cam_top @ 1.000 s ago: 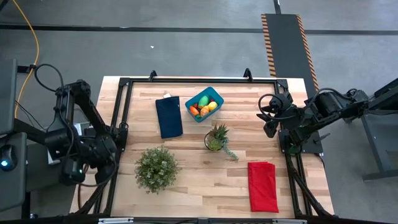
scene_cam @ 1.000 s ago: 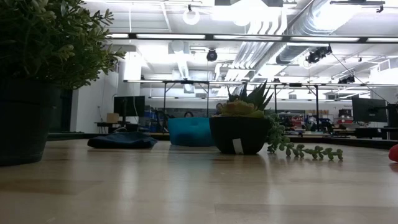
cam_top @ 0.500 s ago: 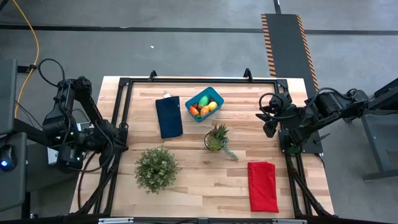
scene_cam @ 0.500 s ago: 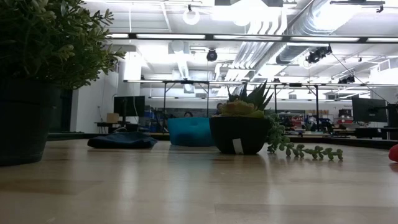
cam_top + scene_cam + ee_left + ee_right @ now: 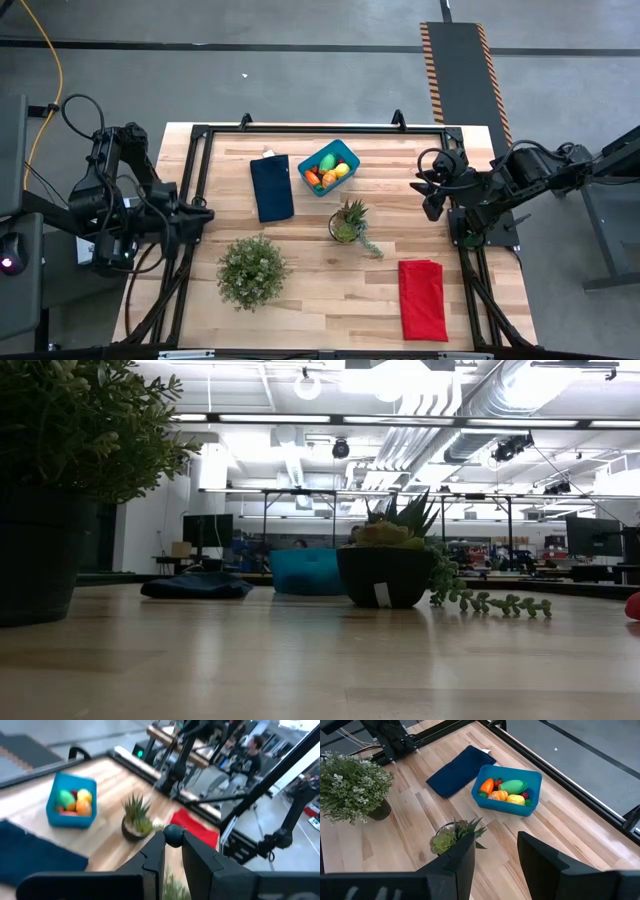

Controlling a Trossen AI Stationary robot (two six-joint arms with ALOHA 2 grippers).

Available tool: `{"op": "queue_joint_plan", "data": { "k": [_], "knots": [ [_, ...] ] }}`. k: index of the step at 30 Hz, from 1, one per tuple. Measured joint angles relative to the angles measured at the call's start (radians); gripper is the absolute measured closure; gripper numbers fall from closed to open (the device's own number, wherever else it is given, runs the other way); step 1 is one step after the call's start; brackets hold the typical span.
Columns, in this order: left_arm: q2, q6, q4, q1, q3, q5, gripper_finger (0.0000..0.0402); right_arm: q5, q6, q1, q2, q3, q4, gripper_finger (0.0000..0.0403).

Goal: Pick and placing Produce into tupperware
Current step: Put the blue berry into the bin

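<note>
Pale wooden boards make up the desk (image 5: 330,285), which stands in a dark frame on a grey floor. Over its left edge hangs the left end effector (image 5: 203,214), and its fingers (image 5: 200,857) stand a narrow gap apart with a small dark round thing held between them. Over the right edge is the right end effector (image 5: 428,190), its fingers (image 5: 542,862) parted wider and empty. Both are well apart from the tub (image 5: 329,167), which sits near the far edge, between the arms.

Inside the blue tub (image 5: 507,790) lies the produce (image 5: 506,791): a green oval (image 5: 513,785), a carrot (image 5: 487,785), an orange piece (image 5: 498,795) and a lemon (image 5: 516,799), packed touching one another.

Just beside the tub lies a dark blue cloth (image 5: 271,187). Nearer the middle stands a spiky plant (image 5: 347,221) in a dark pot; a bushy plant (image 5: 251,270) stands toward the front left, and a red cloth (image 5: 423,298) lies at the front right.

Across the desk at surface height, the tub (image 5: 306,572) shows behind the spiky plant's pot, with workbenches and ceiling lights beyond. A person (image 5: 250,751) shows in the room past the desk.
</note>
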Motion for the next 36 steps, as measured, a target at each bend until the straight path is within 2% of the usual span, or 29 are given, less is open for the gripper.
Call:
{"op": "queue_joint_plan", "data": {
  "k": [4,7,15,24,30,36],
  "knots": [
    [0.000,0.022,0.000,0.000,0.000,-0.057,0.0353,0.000,0.000,0.000,0.000,0.000,0.002,0.0263],
    [-0.002,0.050,0.001,0.024,0.000,-0.054,0.0353,0.000,0.000,0.000,0.000,0.000,0.002,0.0263],
    [-0.034,0.184,0.000,0.261,0.000,-0.038,0.0353,0.000,0.000,0.000,0.000,0.000,0.011,0.0263],
    [-0.106,0.394,0.000,0.470,0.000,0.075,0.0353,0.000,-0.005,0.000,0.000,0.000,0.030,0.0263],
    [-0.174,0.484,0.000,0.536,0.000,0.072,0.0353,0.000,-0.005,0.000,0.000,0.000,0.031,0.0263],
    [-0.222,0.542,0.002,0.549,-0.001,0.042,0.0353,0.001,0.000,0.000,0.001,0.000,0.035,0.0263]
  ]
}}
